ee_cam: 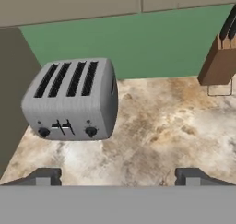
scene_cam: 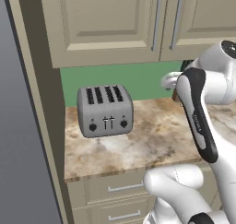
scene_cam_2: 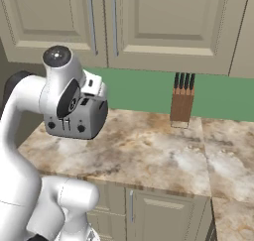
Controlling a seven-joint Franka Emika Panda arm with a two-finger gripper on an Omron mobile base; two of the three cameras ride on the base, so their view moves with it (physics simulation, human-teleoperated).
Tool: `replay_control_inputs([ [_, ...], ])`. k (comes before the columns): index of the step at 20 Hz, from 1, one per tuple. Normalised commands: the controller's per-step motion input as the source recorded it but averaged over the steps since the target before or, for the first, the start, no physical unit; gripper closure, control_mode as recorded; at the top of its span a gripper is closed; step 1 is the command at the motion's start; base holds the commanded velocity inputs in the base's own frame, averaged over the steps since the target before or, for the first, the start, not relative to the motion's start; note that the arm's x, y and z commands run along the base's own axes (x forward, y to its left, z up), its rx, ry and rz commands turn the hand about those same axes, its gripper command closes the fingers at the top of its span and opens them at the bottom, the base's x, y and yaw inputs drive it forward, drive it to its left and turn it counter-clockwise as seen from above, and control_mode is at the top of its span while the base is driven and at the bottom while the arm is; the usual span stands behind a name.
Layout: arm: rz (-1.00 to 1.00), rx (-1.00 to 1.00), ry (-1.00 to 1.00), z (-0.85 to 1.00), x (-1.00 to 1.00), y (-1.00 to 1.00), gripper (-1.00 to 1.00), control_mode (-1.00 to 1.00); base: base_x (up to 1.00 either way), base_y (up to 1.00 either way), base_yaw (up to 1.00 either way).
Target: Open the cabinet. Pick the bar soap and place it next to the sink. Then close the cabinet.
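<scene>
The cabinet hangs on the wall above the counter, both doors shut, and its two long silver handles stand side by side at the door seam. Its lower edge runs along the top of the hand view. The bar soap is hidden and the sink is out of view. My gripper hovers open above the marbled counter, below the cabinet. Nothing lies between its fingertips.
A silver four-slot toaster stands at the counter's left, partly behind my arm in the right base view. A wooden knife block stands against the green backsplash. Drawers sit below the counter, and a tall grey panel bounds the left.
</scene>
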Motion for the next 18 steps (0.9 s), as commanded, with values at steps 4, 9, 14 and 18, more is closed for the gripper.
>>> replay_control_inputs([
  [4, -0.09, 0.0, -0.16, 0.71, 0.0, 0.0, -1.0, -1.0, 0.0, 0.0, 0.0],
  [9, -0.11, 0.0, -0.03, 0.8, 0.0, 0.0, -1.0, -1.0, 0.0, 0.0, 0.0],
  [14, -0.1, 0.0, 0.0, 0.56, 0.1, -0.04, -1.0, -1.0, 0.0, 0.0, 0.0],
  [18, -0.08, 0.0, -0.03, 0.52, 0.14, -0.09, -1.0, -1.0, 0.0, 0.0, 0.0],
])
